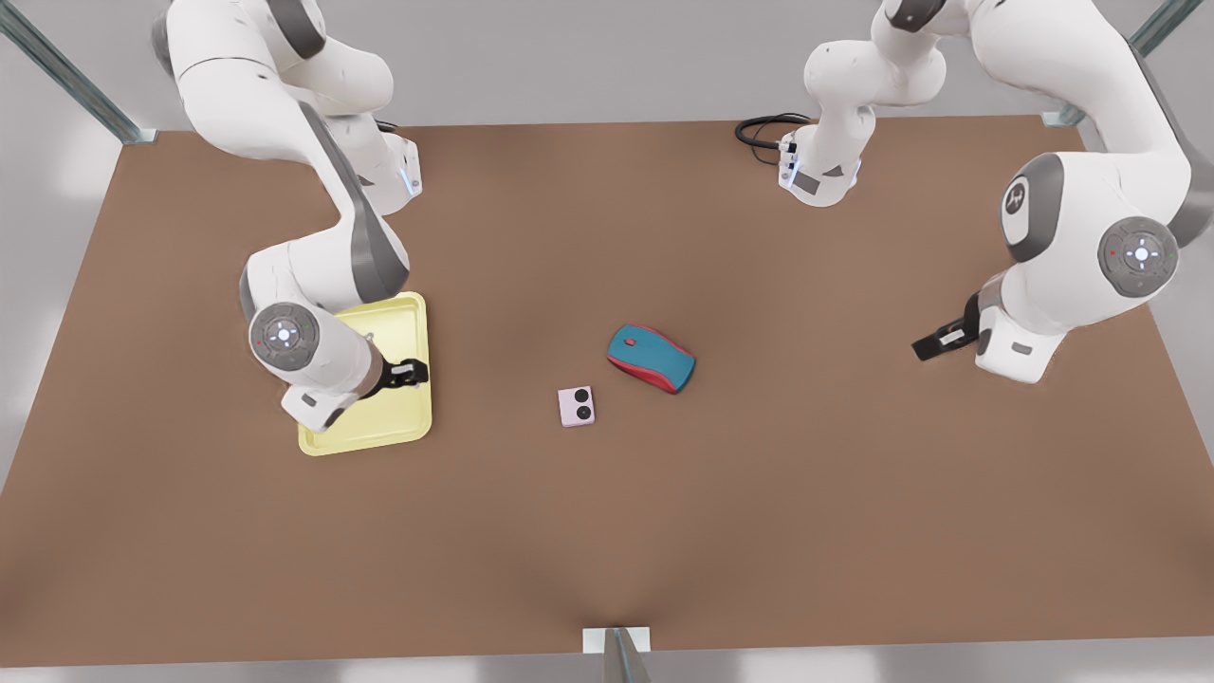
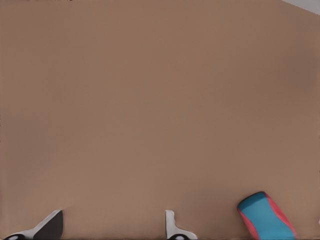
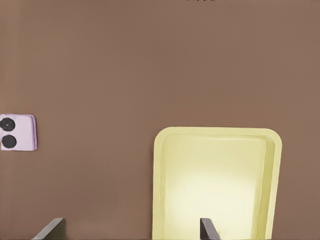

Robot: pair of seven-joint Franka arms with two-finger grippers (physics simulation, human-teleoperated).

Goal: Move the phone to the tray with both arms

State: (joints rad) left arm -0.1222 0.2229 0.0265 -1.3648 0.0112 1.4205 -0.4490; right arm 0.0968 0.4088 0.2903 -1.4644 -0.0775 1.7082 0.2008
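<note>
Phone (image 1: 577,406) flat on the brown counter (image 1: 759,531), near the middle, pale pink face with the two black camera circles up, touched by nothing. Just beside it, toward the front view's right and slightly farther back, the teal-and-red mouse (image 1: 652,358), close but apart from it. Off toward the front view's left, well apart from the phone, the pale yellow tray (image 1: 408,422), flat on the counter, long side running front to back, with bare counter between the two. Seen from the right wrist as well: phone (image 3: 17,132) at one side, tray (image 3: 157,185) with its raised rim and rounded corners close in. Above the tray's side nearer the phone, the right gripper (image 1: 403,373), pointed toward the front view's right, jaws spread wide and holding nothing; in the right wrist view (image 3: 130,232) one fingertip (image 3: 207,230) over the tray's floor, the other over bare counter. Far over at the front view's right, well apart from phone and mouse, the left gripper (image 1: 934,343), hovering high over the counter and aimed toward the middle; in the left wrist view (image 2: 110,231) jaws likewise wide and empty, bare counter ahead, the mouse (image 2: 265,216) at the edge of sight.
</note>
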